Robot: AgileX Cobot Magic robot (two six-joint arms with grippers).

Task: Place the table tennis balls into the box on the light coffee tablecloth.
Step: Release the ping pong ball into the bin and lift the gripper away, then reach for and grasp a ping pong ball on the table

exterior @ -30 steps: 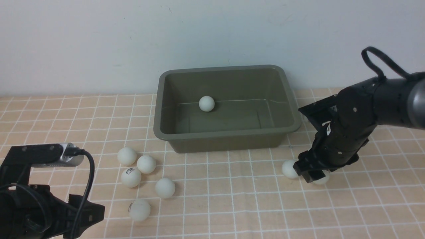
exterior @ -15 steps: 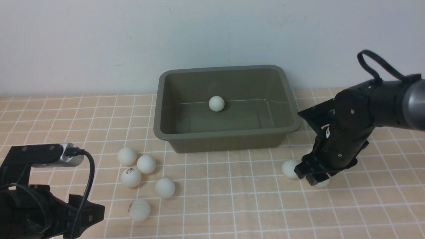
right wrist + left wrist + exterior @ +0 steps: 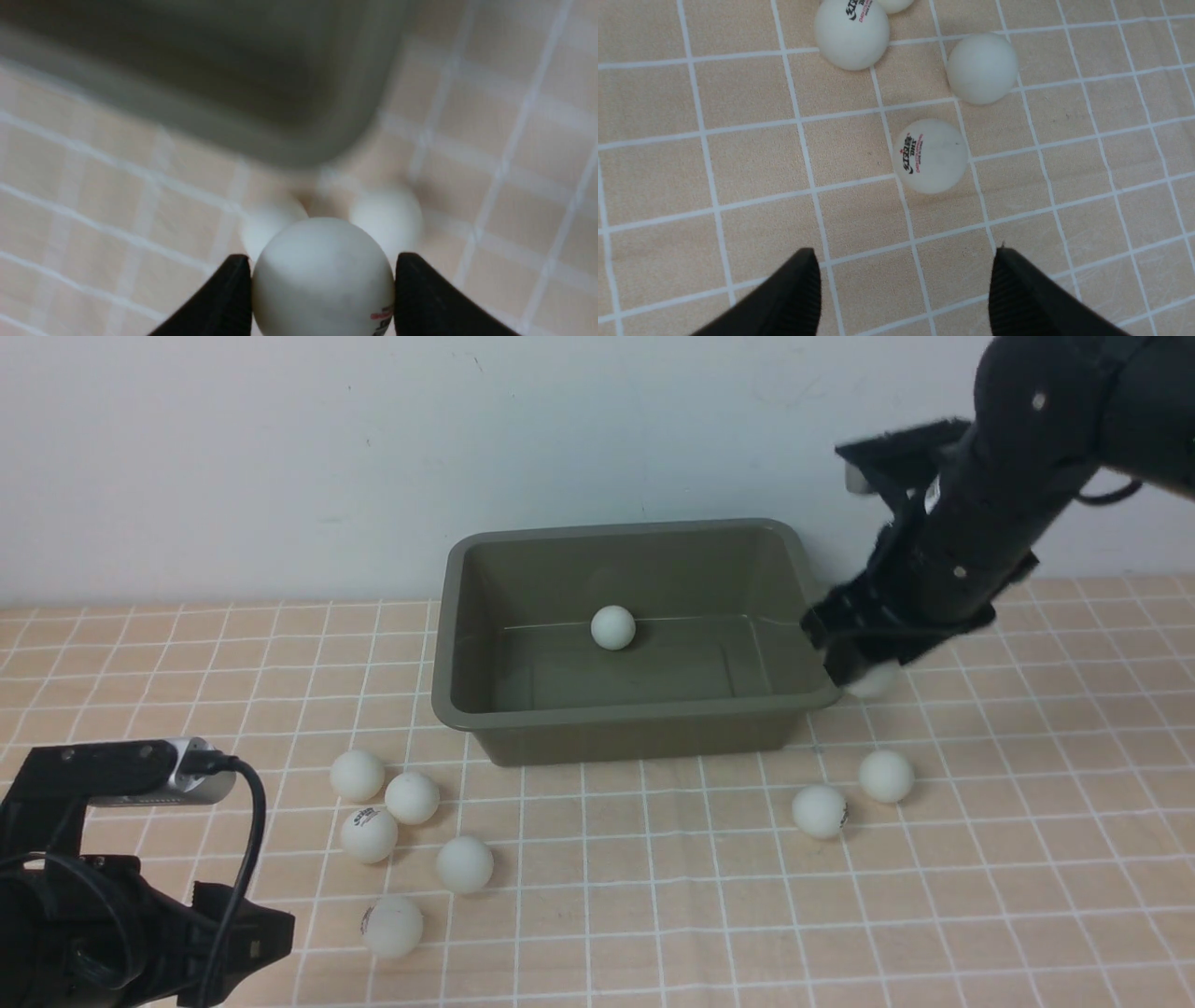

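Right claw (image 3: pixel 861 665) grips matte white ball (image 3: pixel 876 683) across its middle, likely light and slippery, beside olive-green plastic box (image 3: pixel 635 711).

Matte balls (image 3: pixel 465 864), smooth plastic box (image 3: pixel 635 739), grainy tablecloth (image 3: pixel 672 905)

Right tool (image 3: pixel 861 670) holds a ball (image 3: pixel 878 683) beside the box (image 3: pixel 635 739) rim.
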